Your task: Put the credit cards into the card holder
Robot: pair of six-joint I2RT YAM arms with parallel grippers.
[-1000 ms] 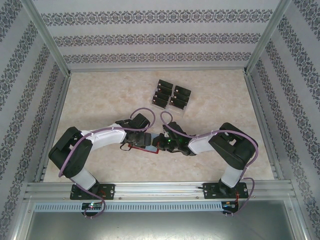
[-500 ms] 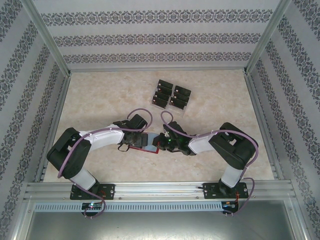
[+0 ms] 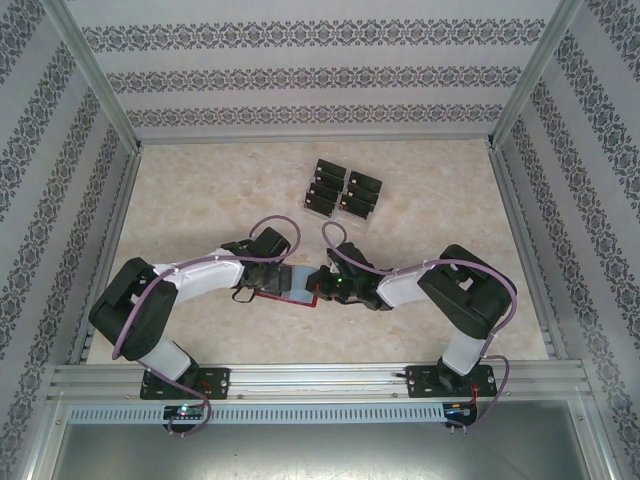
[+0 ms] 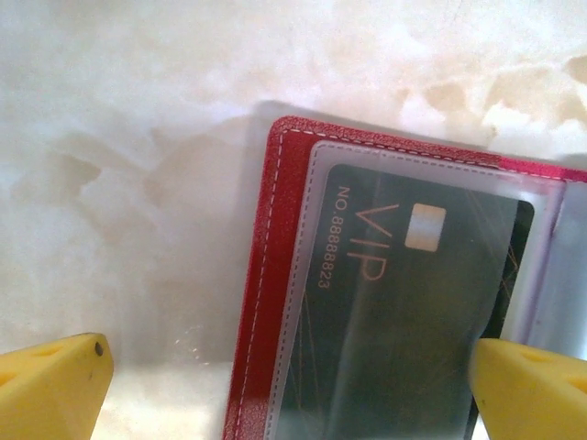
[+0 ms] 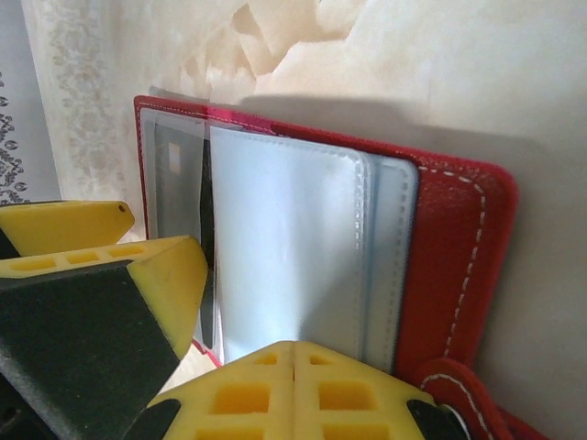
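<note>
Marbled tabletop [image 4: 119, 165]; left wrist reads credit card [image 4: 413, 312] "VIP".

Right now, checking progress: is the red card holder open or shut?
Open: card holder lies spread, clear sleeves showing, a VIP card inside one.

A cream, marble-patterned tabletop [image 3: 450, 190] lies inside an enclosure of wallpapered panels [image 3: 320, 75] (pale, with dark floral bands running in stripes). Aluminium posts [image 3: 95, 75] rise at the back corners. A ribbed aluminium rail [image 3: 320, 378] runs along the near edge, with a slotted white strip [image 3: 320, 412] just in front of it. A small clear rack [image 3: 356, 222] stands toward the back of the table, near centre.
</note>
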